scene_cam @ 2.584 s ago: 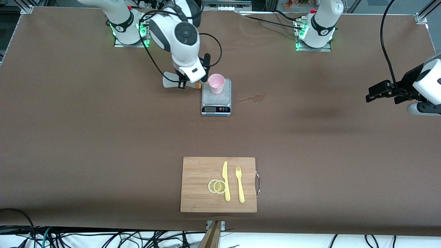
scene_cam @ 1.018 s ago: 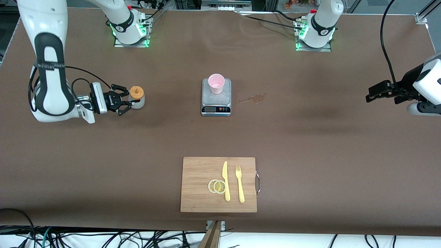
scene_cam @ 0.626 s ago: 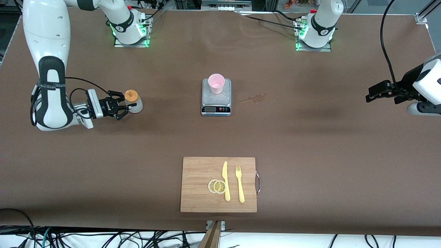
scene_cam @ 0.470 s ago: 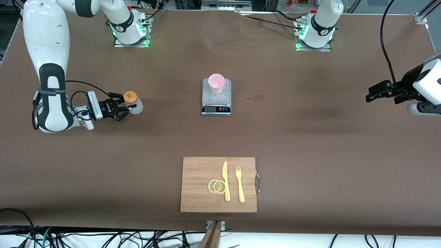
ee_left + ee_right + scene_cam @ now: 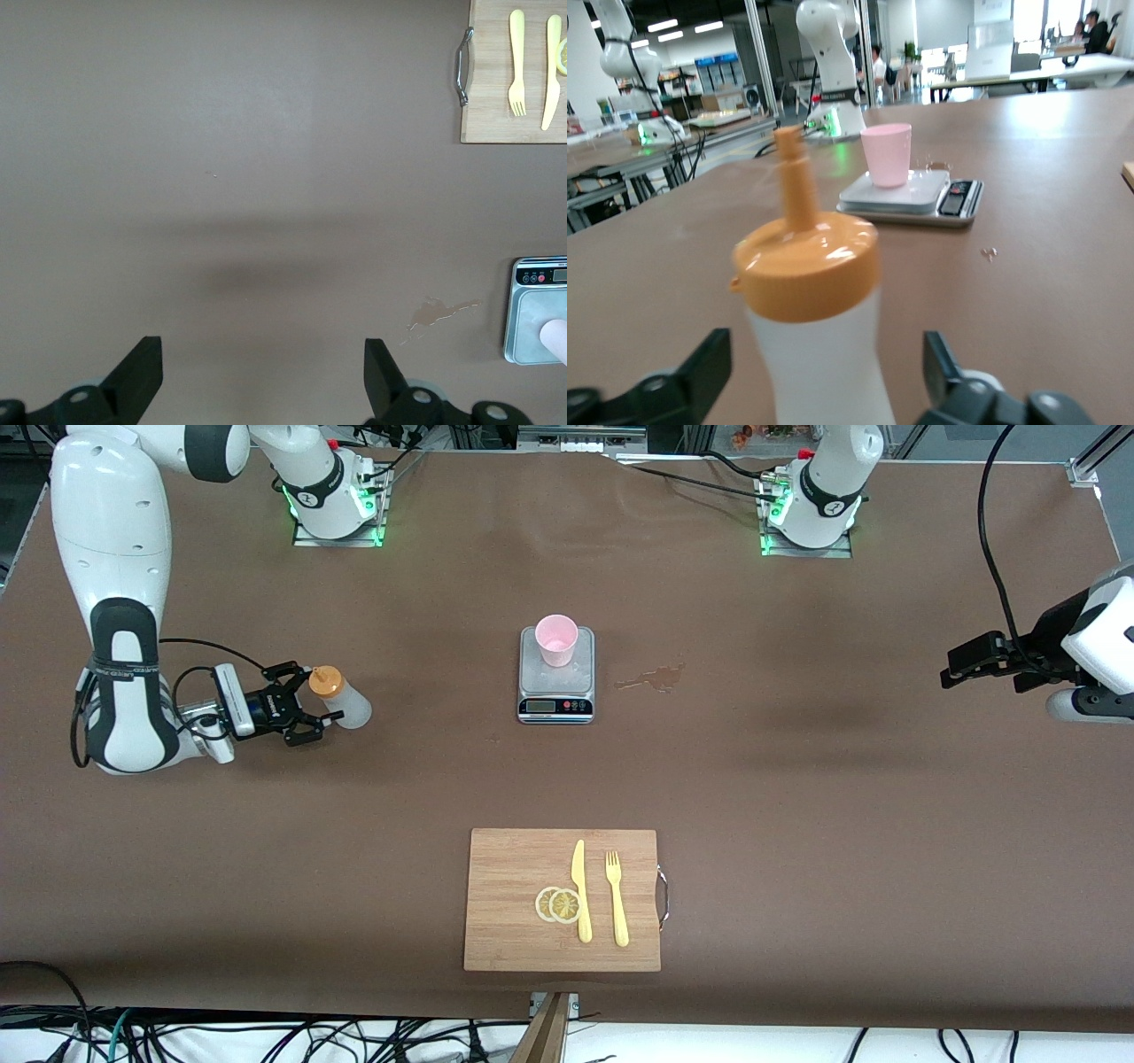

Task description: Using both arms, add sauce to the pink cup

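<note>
Since a second ago my right gripper (image 5: 306, 710) has let go: fingers spread wide either side of the sauce (image 5: 341, 699) (upright on the table, touching neither). Farther off, the pink cup (image 5: 556, 639) sits on the scale (image 5: 555, 687). My left gripper (image 5: 974, 664) waits, jaws apart.

My right gripper (image 5: 306, 707) stands spread around the sauce (image 5: 341, 700) at mid-left of the front view, fingers apart from its sides. Bare table runs from there to the scale (image 5: 555, 677) carrying the pink cup (image 5: 556, 640) (a spill (image 5: 654, 679) lies just beside it). The cutting board (image 5: 505, 903) occupies lower centre. My left gripper (image 5: 966, 662) waits, open, at the right edge.
</note>
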`<state>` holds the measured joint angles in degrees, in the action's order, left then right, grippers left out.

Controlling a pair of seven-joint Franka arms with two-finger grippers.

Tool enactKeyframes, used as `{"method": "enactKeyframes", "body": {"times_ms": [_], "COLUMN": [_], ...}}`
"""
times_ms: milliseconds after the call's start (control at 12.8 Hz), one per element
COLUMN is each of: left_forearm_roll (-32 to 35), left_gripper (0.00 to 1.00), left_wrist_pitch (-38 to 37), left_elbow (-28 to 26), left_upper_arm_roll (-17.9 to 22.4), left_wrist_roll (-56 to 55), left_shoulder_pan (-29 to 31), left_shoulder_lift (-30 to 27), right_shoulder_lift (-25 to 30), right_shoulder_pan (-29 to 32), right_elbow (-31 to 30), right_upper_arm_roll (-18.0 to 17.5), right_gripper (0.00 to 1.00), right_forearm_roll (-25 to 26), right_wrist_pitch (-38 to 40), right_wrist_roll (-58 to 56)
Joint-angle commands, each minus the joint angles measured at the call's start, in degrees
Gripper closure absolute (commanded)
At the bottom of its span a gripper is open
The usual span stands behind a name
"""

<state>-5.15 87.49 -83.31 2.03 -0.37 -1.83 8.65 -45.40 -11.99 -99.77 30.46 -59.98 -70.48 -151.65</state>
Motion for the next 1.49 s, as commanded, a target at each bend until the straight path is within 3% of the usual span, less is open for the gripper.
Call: {"method": "enactKeyframes", "body": {"times_ms": [0, 313, 705, 940, 1174, 1331, 1409], "left_forearm_roll": [0.6, 0.6, 0.6, 0.6, 0.5, 0.9, 0.9], "left_gripper": [0.00, 0.00, 0.00, 0.00, 0.00, 0.00, 0.00], "left_wrist_pitch": [-0.9, -0.9, -0.9, -0.9, -0.9, -0.9, -0.9], "left_elbow": [1.2, 1.2, 1.2, 1.2, 1.2, 1.2, 1.2], "left_upper_arm_roll": [-0.1, -0.1, -0.1, -0.1, -0.1, -0.1, -0.1], "left_wrist_roll": [1.4, 1.4, 1.4, 1.4, 1.4, 1.4, 1.4], "left_shoulder_pan": [0.2, 0.2, 0.2, 0.2, 0.2, 0.2, 0.1], "left_shoulder_lift": [0.3, 0.3, 0.3, 0.3, 0.3, 0.3, 0.3], "right_shoulder_lift": [1.0, 2.2, 3.9, 6.3, 7.6, 10.6, 12.1], "right_shoulder_pan": [1.0, 0.0, -0.2, -1.5, -4.1, -6.1, -6.4], "right_elbow": [5.0, 8.7, 17.5, 22.9, 29.7, 31.7, 31.5], "right_upper_arm_roll": [2.8, 9.2, 12.1, 12.3, 12.3, 11.6, 9.3], "right_gripper": [0.00, 0.00, 0.00, 0.00, 0.00, 0.00, 0.00], "right_forearm_roll": [4.4, 10.0, 12.3, 13.9, 18.7, 24.1, 28.3], "right_wrist_pitch": [1.7, 4.2, 11.4, 12.3, 12.4, 11.5, 9.6], "right_wrist_roll": [4.2, 12.8, 40.8, 60.5, 80.9, 89.3, 93.4]}}
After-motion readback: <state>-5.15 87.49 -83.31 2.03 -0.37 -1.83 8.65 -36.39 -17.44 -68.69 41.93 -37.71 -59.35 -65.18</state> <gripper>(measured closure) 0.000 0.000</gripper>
